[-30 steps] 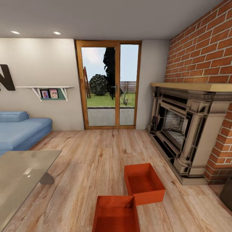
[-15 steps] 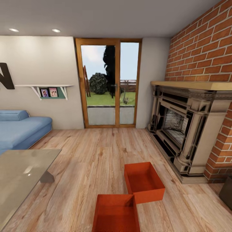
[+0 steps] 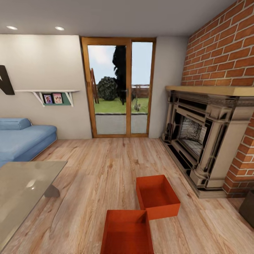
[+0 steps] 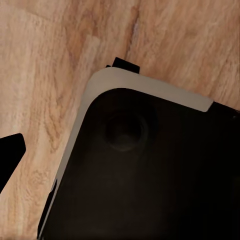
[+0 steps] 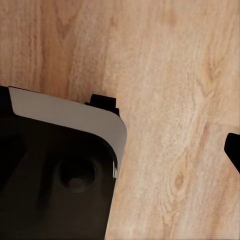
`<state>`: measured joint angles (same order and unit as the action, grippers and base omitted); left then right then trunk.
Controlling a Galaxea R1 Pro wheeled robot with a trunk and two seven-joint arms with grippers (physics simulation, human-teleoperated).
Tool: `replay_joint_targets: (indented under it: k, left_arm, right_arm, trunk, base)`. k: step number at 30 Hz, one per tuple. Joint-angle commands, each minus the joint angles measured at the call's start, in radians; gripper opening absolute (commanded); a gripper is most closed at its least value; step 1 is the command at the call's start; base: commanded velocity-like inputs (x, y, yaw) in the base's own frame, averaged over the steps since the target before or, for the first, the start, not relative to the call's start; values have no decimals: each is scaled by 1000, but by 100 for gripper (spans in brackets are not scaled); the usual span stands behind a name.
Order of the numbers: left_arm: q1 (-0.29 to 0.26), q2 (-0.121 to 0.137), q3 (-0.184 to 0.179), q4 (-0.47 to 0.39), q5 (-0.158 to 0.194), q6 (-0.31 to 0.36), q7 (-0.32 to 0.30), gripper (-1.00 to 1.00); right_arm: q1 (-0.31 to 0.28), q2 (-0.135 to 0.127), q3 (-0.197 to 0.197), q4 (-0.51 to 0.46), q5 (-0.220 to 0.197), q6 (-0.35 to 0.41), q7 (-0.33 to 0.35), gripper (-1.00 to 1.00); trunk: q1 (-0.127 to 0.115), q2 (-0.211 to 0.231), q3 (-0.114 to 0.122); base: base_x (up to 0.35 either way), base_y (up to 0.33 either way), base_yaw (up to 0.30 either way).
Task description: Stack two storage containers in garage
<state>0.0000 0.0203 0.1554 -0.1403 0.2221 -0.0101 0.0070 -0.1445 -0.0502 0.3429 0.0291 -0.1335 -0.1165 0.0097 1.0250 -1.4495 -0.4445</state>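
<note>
Two storage containers stand open and empty on the living room's light wood-plank floor. The farther container sits near the fireplace, turned slightly. The nearer container touches or nearly touches its front left corner and is cut off by the lower edge of the head view. In the left wrist view one dark fingertip pokes in over the planks, and in the right wrist view another dark fingertip does the same. Nothing is held in either wrist view.
An ornate stone fireplace with a brick wall stands at the right. Wood-framed glass doors are straight ahead, a blue sofa and a glass table at the left. My dark base sits on the planks.
The whole head view has shifted slightly, so the camera moved. The containers lie where they were on the floor.
</note>
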Motion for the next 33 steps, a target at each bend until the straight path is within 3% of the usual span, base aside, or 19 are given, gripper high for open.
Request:
replay_joint_targets:
  k: [1,33]
  left_arm:
    - [0,0,-2,2,8,-2,1,100]
    - [0,-4,3,7,13,-3,1,100]
  right_arm:
    - [-1,0,8,3,-10,-6,1,100]
    - [-1,-1,15,3,0,2,5,100]
  trunk:
    - [0,-1,-3]
    - [0,-1,-54]
  base:
    - [0,0,0]
    - [0,0,0]
